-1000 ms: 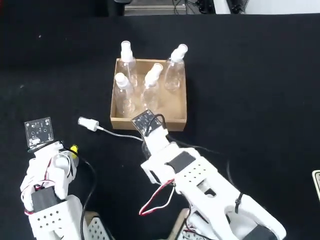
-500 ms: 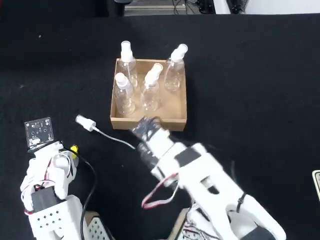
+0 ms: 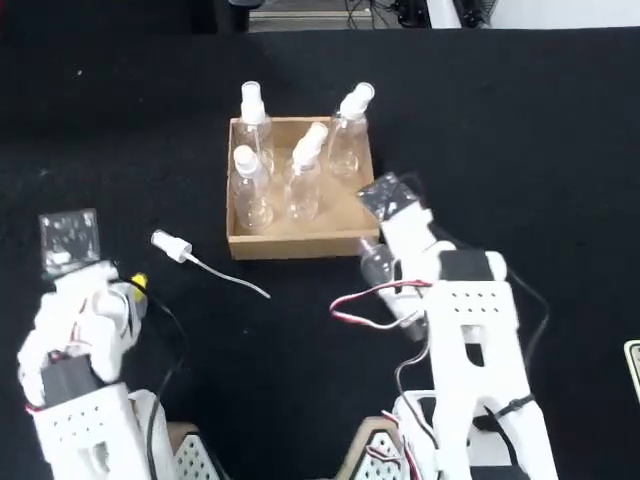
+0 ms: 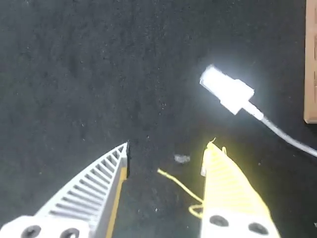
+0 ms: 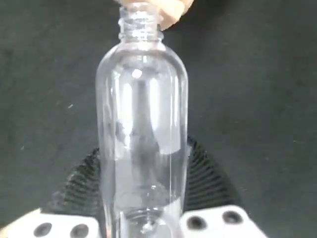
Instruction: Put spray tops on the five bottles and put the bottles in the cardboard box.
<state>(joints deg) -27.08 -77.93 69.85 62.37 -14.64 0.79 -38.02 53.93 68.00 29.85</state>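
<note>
Four clear bottles with white spray tops (image 3: 303, 155) stand in the cardboard box (image 3: 300, 243). A fifth clear bottle (image 5: 141, 124) with a bare threaded neck lies between the jaws of my right gripper (image 5: 143, 166), which is shut on it. In the high view that bottle (image 3: 376, 262) and the right gripper (image 3: 384, 274) are at the box's front right corner. A loose spray top (image 3: 172, 245) with its thin tube lies on the black cloth left of the box. My left gripper (image 4: 166, 166) is open, a short way from the spray top (image 4: 227, 92), and nothing is between its fingers.
The table is covered in black cloth (image 3: 520, 150). The left arm's base (image 3: 80, 400) stands at the front left and the right arm's base (image 3: 470, 400) at the front right. A red and white cable (image 3: 370, 295) loops off the right arm.
The right arm has swung to the right, from the middle of the box's front wall to its front right corner. The left arm has shifted slightly. The spray top has slid a little left.
</note>
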